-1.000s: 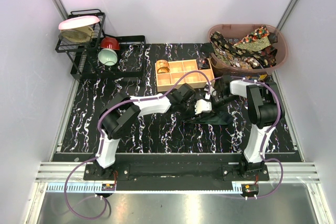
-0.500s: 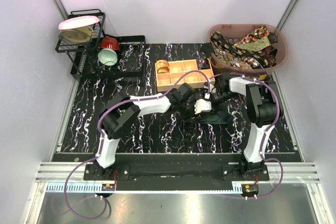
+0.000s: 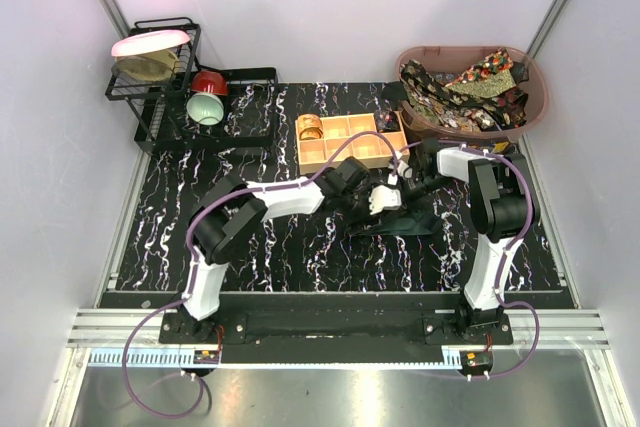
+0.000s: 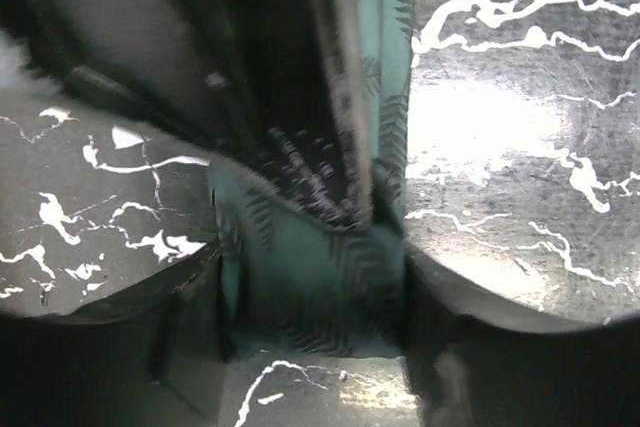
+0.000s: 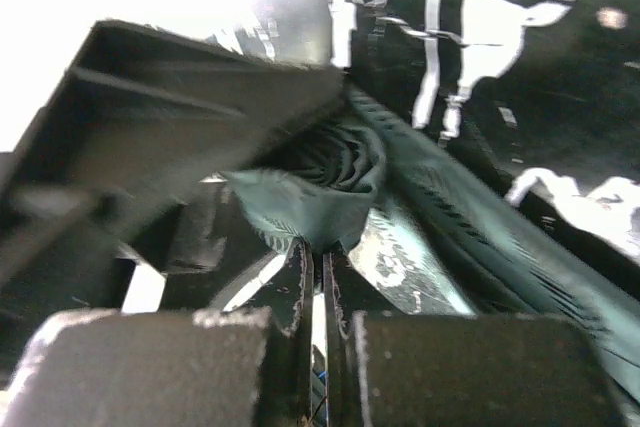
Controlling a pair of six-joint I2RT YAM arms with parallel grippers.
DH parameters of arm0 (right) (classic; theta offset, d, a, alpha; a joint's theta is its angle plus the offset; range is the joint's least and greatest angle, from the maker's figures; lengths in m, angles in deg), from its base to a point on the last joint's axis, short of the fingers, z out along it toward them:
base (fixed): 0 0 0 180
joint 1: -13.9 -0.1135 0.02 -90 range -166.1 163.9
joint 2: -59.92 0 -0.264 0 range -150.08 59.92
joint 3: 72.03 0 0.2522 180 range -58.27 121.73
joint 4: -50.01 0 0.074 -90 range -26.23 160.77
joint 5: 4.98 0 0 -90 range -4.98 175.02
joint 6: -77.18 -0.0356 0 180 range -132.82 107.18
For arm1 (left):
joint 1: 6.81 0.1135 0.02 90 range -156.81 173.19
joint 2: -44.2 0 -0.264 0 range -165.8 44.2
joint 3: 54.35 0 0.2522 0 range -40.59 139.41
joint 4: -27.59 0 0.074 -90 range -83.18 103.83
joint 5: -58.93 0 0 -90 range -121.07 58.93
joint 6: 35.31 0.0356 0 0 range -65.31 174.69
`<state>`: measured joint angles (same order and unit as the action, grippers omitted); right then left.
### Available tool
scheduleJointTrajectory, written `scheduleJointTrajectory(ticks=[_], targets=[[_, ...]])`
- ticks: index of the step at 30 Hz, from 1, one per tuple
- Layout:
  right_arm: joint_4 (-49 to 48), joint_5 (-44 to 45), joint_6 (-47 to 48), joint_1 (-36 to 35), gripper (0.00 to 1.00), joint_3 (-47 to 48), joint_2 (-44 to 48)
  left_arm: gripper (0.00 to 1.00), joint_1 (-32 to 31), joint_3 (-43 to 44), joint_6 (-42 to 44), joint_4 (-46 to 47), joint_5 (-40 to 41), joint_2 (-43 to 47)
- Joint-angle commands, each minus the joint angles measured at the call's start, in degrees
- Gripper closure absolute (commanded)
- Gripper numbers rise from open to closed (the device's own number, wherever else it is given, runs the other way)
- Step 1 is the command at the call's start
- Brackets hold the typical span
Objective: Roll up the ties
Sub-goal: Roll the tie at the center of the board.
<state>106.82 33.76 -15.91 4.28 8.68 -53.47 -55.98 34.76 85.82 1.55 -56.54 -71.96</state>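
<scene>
A dark green tie (image 3: 402, 224) lies on the black marbled table right of centre. My left gripper (image 3: 378, 199) and right gripper (image 3: 408, 190) meet over its far end. In the left wrist view the folded green tie (image 4: 310, 267) fills the gap between my fingers (image 4: 190, 337), and the left gripper (image 4: 310, 317) is shut on it. In the right wrist view my right gripper (image 5: 322, 247) has its jaws almost together and pinches an edge of the rolled green fabric (image 5: 330, 197). Several patterned ties (image 3: 470, 87) lie heaped in the basket.
A tan wooden box (image 3: 350, 154) with square compartments stands just beyond the grippers, with a gold roll (image 3: 310, 127) in its left cell. A pink basket (image 3: 535, 97) sits at the back right. A black dish rack (image 3: 160, 77) with bowls is at the back left.
Both grippers have shifted slightly left and away from the arm bases, taking the tie's end with them. The rest of the tie still lies on the table.
</scene>
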Motion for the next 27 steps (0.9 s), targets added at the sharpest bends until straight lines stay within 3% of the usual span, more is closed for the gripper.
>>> scheduleJointTrajectory(ticks=[1,14,20,24,27], targets=[[-1.3,9.7,0.3,0.4,1.00,-1.3,-2.6,0.25,2.6,-4.2,-3.2,1.7,-3.4,1.4],[2.0,16.0,0.1,0.8,1.00,2.3,-8.3,0.04,5.6,-12.6,-8.2,26.9,-16.6,3.8],[2.4,16.1,0.4,0.0,1.00,3.2,-9.8,0.01,5.4,-11.9,-9.6,30.4,-17.9,1.3],[2.5,15.9,0.5,0.0,1.00,3.9,-10.9,0.11,5.0,-10.8,-8.6,29.2,-17.9,-0.2],[2.7,14.7,0.9,-0.2,1.00,4.8,-11.3,0.29,4.5,-8.8,-6.4,24.1,-16.6,-0.9]])
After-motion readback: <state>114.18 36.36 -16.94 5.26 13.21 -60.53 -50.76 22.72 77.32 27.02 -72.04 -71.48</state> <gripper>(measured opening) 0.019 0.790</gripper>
